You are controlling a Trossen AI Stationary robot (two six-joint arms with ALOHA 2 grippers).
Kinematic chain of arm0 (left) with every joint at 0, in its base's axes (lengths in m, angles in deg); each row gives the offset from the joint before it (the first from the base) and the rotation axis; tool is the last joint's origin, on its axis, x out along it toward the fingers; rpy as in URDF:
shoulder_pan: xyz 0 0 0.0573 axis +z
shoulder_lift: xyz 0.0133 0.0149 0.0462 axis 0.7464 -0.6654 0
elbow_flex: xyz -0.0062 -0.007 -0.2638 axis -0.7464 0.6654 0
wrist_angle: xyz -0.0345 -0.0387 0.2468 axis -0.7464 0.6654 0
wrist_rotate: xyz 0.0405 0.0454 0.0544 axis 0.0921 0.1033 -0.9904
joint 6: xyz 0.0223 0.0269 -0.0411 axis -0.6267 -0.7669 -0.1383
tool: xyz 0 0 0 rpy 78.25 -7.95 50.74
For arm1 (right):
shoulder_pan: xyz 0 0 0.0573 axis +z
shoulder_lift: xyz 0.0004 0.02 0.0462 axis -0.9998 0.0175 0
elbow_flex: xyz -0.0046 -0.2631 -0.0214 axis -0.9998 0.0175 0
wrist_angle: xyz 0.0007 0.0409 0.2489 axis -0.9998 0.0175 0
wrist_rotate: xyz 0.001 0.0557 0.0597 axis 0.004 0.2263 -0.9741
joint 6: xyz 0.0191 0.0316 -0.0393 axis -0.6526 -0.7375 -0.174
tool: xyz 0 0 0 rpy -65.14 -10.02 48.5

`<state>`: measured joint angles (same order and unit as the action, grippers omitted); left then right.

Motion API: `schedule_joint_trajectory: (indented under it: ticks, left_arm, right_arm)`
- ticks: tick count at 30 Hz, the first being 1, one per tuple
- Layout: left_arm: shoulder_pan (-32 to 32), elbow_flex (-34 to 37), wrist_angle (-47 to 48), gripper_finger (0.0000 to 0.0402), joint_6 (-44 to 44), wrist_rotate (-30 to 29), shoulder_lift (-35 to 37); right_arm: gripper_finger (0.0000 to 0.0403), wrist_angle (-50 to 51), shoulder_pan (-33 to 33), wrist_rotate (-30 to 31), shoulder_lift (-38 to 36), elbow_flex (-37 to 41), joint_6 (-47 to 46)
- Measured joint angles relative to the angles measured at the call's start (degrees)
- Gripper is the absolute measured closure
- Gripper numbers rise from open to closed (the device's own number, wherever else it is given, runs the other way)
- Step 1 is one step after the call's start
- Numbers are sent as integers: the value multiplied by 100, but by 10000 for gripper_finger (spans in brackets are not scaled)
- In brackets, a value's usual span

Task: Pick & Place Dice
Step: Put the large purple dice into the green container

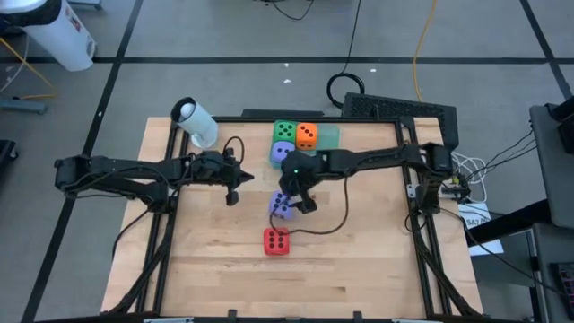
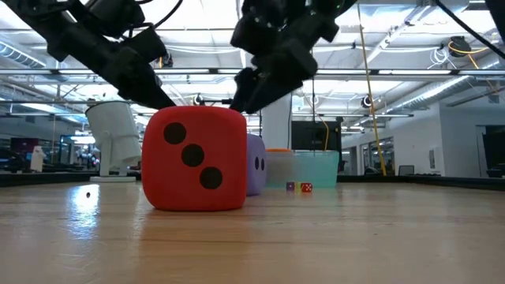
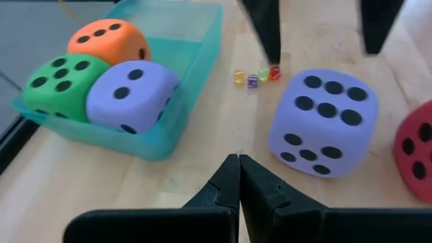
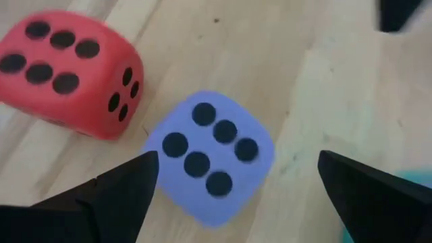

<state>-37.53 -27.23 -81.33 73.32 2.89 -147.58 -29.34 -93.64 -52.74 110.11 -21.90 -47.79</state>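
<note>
The right gripper (image 4: 233,179) is spread wide over the purple die (image 4: 209,156), at twelve o'clock from the red die (image 1: 276,240); it looks soft and light, so squeeze its flat sides.

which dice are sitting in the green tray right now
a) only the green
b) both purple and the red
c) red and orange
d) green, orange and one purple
d: the left wrist view shows the green die, orange die and one purple die inside the tray; the red die and the other purple die lie on the table.
</note>
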Motion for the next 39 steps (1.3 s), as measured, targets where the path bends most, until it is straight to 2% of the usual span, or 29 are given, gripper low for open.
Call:
schedule_joint_trajectory:
  ticks: [6, 10, 14, 20, 30, 39]
  left_arm:
    - [-62, 0, 23, 394, -88, 83, 0]
    - [-62, 0, 18, 394, -111, 80, 0]
    - [-62, 0, 18, 394, -234, 80, 0]
    - [-62, 0, 18, 394, -257, 78, 0]
    - [-62, 0, 16, 394, -371, 78, 0]
    - [-62, 0, 12, 394, -364, 83, 0]
  right_arm:
    - [4, 33, 28, -396, 148, 3, 1368]
    - [5, -130, -59, -923, 141, 0, 1560]
    - [5, -150, -159, -1107, 144, 0, 1738]
    - [5, -302, -441, -2094, 384, 4, 2093]
    - [5, -684, -815, -2532, 814, 9, 2181]
    - [5, -586, -725, -2619, 956, 2, 1858]
